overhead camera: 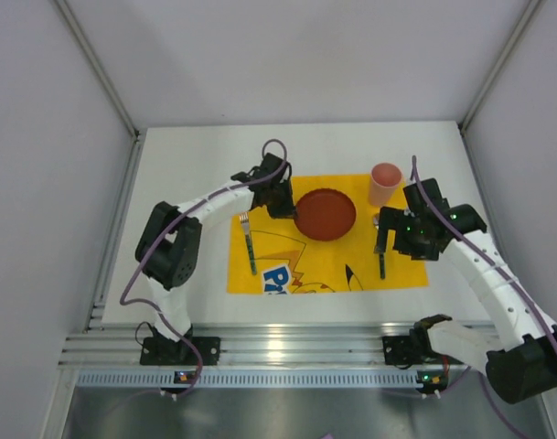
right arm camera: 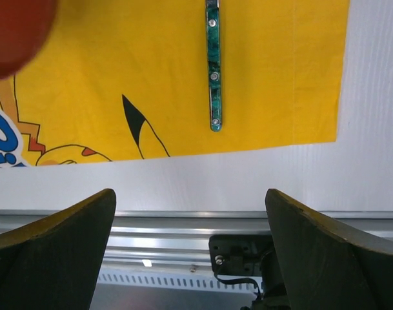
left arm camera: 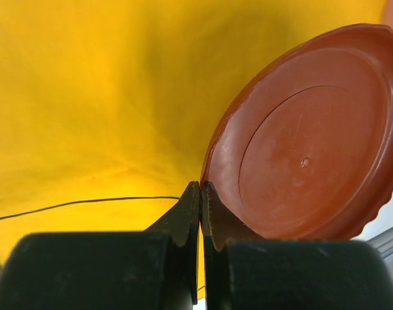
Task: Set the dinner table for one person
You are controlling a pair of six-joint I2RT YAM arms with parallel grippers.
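White counter (overhead camera: 187, 165), long axis left-right, aluminium rail (overhead camera: 287, 352) on near edge. Mid-counter: yellow cartoon cloth (overhead camera: 287, 251), blue lettering starts "P", rest unreadable. On it: red plate (overhead camera: 325, 214) and pink cup (overhead camera: 384, 184), nothing visible in either. Left gripper (left arm camera: 201, 187) fingers together at plate rim. Right gripper (right arm camera: 190, 194) fingers wide apart over green-handled spoon (right arm camera: 213, 64).

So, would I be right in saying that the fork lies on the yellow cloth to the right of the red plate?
Not quite. The fork does lie on the yellow cloth, but it is to the left of the red plate, not to the right. The top external view shows this.
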